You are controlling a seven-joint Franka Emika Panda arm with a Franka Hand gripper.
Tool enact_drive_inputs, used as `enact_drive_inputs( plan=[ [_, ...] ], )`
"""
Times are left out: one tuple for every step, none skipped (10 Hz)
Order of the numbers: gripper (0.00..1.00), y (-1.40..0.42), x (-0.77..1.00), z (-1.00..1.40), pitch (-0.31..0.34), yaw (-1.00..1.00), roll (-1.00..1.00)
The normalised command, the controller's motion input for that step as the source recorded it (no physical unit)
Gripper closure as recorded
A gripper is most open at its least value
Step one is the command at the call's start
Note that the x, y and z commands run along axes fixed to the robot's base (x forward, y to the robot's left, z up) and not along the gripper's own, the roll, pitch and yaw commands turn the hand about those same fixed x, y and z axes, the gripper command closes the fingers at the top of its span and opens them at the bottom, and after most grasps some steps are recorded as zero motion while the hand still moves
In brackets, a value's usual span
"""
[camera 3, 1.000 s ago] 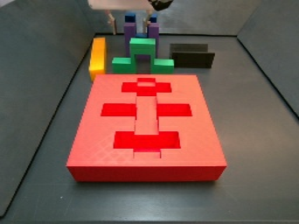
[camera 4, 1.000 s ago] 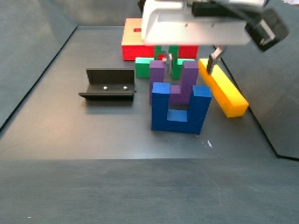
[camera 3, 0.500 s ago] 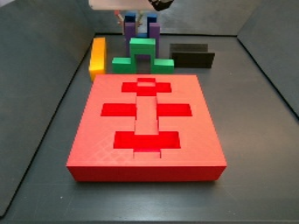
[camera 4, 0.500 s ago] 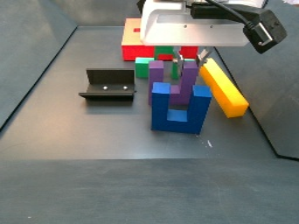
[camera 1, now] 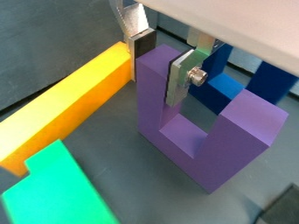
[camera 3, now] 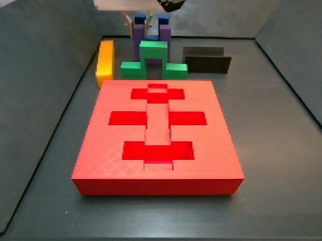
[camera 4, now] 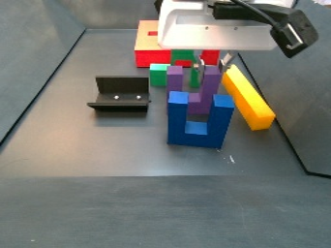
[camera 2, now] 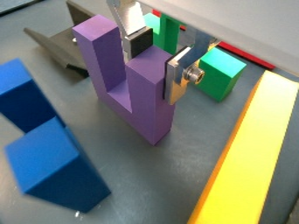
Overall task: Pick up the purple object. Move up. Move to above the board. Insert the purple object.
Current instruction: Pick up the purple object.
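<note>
Both wrist views show the purple object (camera 1: 205, 140) standing upright on the counter (camera 2: 176, 175), with one of its two prongs lodged between the jaws (camera 1: 163, 63). The silver finger plates (camera 1: 184, 77) are seen on opposite faces of that prong, their dark pads set against the purple plastic; the prong is thus gripped, though the base of the piece is seen in a wrist view (camera 2: 138, 83) resting on the grey surface. The second prong stands free beside the jaws.

Near the gripped piece, a dark blue block is seen in both wrist views. In a side view the purple piece (camera 4: 204, 89) is shown standing beside the blue U-shaped block (camera 4: 196, 121), directly below the jaws (camera 4: 207, 66) and the white wrist housing.

To one side of the jaws, a long yellow-orange bar (camera 1: 70, 96) lies flat on the counter. A green block (camera 2: 219, 72) is placed near the jaws, beyond the purple piece. The fixture (camera 4: 119, 95) is located well apart from the jaws.

The board (camera 3: 157, 136) lies flat on the counter, well apart from the jaws (camera 3: 149, 17), with the green block (camera 3: 153, 56) between them; its recessed cutouts are unoccupied.
</note>
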Motion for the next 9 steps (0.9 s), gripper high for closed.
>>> enact_drive_inputs(
  plan=[
    [1.0, 0.0, 0.0, 0.0, 0.0, 0.0, 0.0],
    [1.0, 0.0, 0.0, 0.0, 0.0, 0.0, 0.0],
    [1.0, 0.0, 0.0, 0.0, 0.0, 0.0, 0.0],
    [1.0, 0.0, 0.0, 0.0, 0.0, 0.0, 0.0],
    [1.0, 0.0, 0.0, 0.0, 0.0, 0.0, 0.0],
    [1.0, 0.0, 0.0, 0.0, 0.0, 0.0, 0.0],
    [1.0, 0.0, 0.0, 0.0, 0.0, 0.0, 0.0],
    [1.0, 0.0, 0.0, 0.0, 0.0, 0.0, 0.0],
    [1.0, 0.0, 0.0, 0.0, 0.0, 0.0, 0.0]
  ],
)
